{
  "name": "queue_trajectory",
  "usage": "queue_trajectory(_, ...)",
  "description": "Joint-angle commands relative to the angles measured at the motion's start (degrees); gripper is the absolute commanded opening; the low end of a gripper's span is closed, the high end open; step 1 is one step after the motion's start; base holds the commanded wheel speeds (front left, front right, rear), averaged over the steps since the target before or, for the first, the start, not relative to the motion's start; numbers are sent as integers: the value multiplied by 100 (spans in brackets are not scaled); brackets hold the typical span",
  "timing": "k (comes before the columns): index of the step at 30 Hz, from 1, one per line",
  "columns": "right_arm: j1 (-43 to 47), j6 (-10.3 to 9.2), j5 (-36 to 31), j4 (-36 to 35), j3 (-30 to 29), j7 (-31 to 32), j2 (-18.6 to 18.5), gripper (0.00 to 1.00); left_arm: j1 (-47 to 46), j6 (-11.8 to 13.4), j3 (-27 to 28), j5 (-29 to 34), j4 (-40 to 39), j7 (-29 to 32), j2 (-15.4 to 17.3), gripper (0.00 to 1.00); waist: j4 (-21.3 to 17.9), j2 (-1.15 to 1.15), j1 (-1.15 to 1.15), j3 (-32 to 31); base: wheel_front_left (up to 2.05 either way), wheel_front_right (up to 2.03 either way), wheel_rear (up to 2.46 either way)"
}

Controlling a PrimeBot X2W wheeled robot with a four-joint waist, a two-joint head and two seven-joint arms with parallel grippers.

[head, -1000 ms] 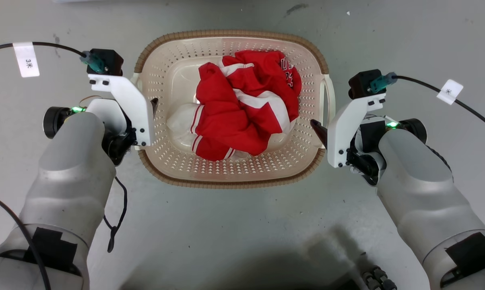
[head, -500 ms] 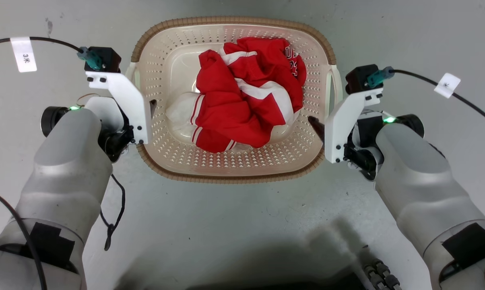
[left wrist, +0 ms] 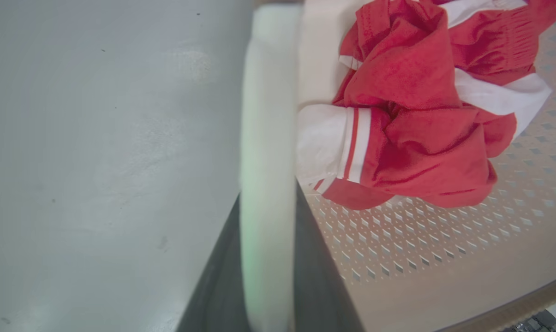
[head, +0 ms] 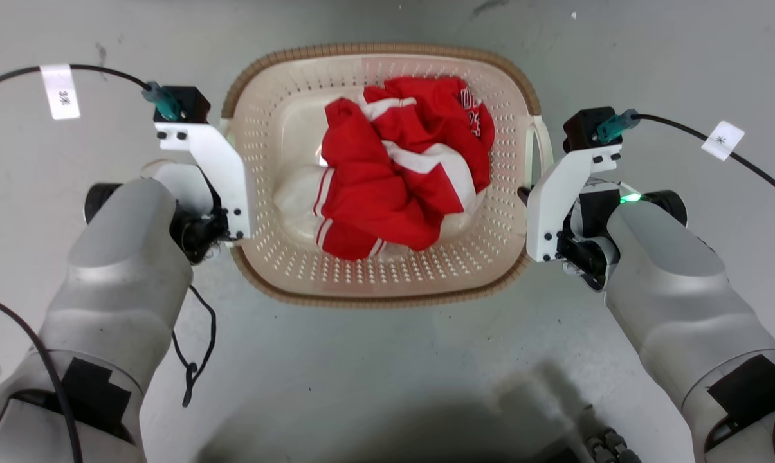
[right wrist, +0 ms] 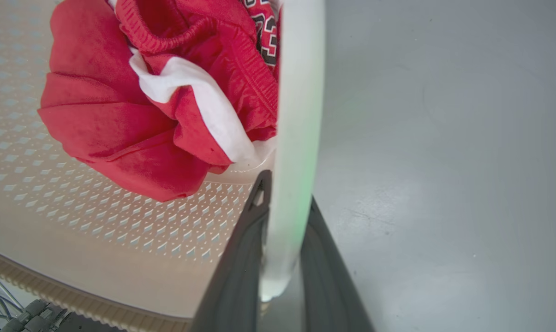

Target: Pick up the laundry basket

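Note:
The laundry basket (head: 387, 297) is cream perforated plastic with a brown woven-look rim and sits in the middle of the head view over grey floor. Crumpled red and white clothes (head: 400, 173) lie in it. My left gripper (left wrist: 268, 216) is shut on the basket's white left handle (left wrist: 268, 115), one dark finger on each side. My right gripper (right wrist: 284, 189) is shut the same way on the white right handle (right wrist: 298, 92). From the head camera, white camera mounts hide most of both grippers. Only the right gripper's (head: 524, 191) dark tip shows beside the handle (head: 545, 145).
Grey floor (head: 387, 373) surrounds the basket on all sides. Black cables with white tags run from each wrist camera (head: 181, 103) (head: 590, 125) toward the view's side edges. A loose cable (head: 197, 347) hangs by my left forearm. Dark parts of my base (head: 602, 444) show at the bottom right.
The whole head view has shifted. Both grippers stay at the basket's sides. The right finger's dark tip reaches less far over the basket wall than before.

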Motion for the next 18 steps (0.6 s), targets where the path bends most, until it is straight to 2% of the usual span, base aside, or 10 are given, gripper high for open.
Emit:
queue_trajectory(1, 4, 22, 78, -16, 55, 39, 73, 0, 63, 0, -49, -59, -25, 66, -84, 0, 13, 0, 0, -106, 0, 0, 0)
queue_trajectory(18, 373, 41, 573, 173, 356, 1282, 104, 0, 523, -28, -613, -1004, -107, 1043, -266, 0, 103, 0, 0, -1807, 0, 0, 0)
